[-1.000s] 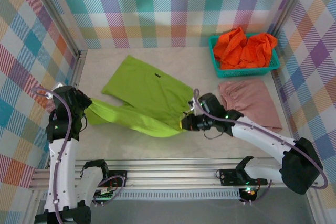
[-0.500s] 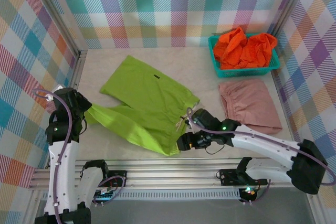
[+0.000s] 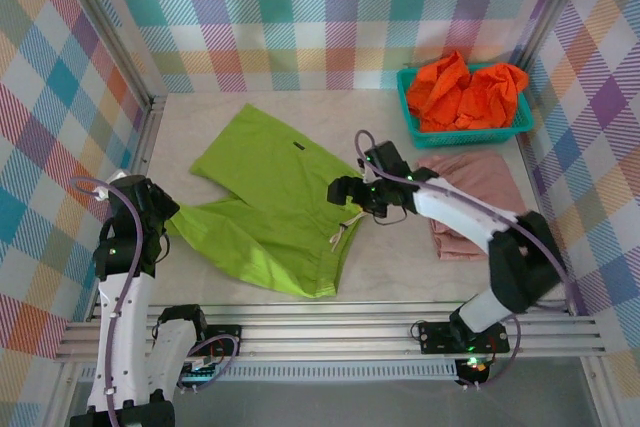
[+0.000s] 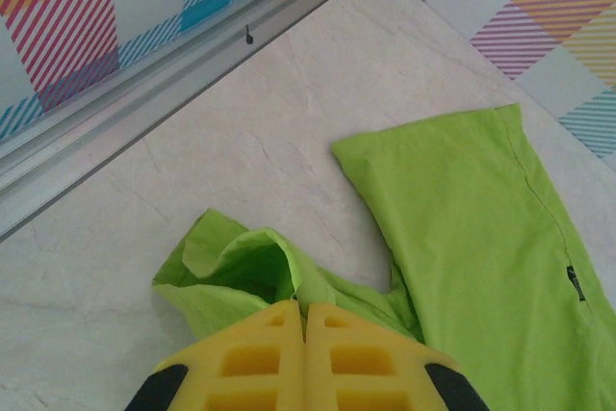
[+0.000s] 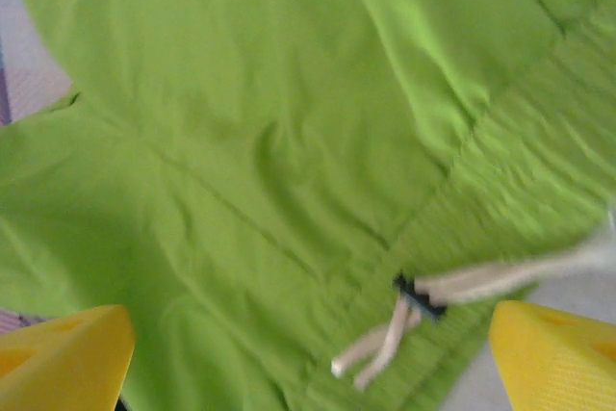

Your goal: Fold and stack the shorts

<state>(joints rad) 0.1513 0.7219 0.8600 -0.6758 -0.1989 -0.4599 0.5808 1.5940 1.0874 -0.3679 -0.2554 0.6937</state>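
The lime green shorts (image 3: 265, 202) lie spread across the middle of the table, with the waistband and white drawstring (image 3: 345, 227) on their right side. My left gripper (image 3: 165, 222) is shut on a bunched leg hem of the green shorts (image 4: 241, 257), its yellow fingers (image 4: 260, 353) pressed together on the fabric. My right gripper (image 3: 343, 192) hovers open over the waistband, its yellow fingers (image 5: 67, 353) wide apart above the drawstring (image 5: 433, 300) and holding nothing. The pink shorts (image 3: 485, 192) lie folded at the right. The orange shorts (image 3: 462, 89) are heaped in the basket.
The teal basket (image 3: 408, 112) stands at the back right corner. Checked walls close in the table on three sides, with a metal rail (image 4: 144, 93) along the left edge. Bare tabletop (image 3: 400, 267) runs along the near side.
My right gripper has opened, let go of the green waistband and moved back from the near edge. The waist now lies flat. My left gripper drifted slightly nearer, still shut on the leg.
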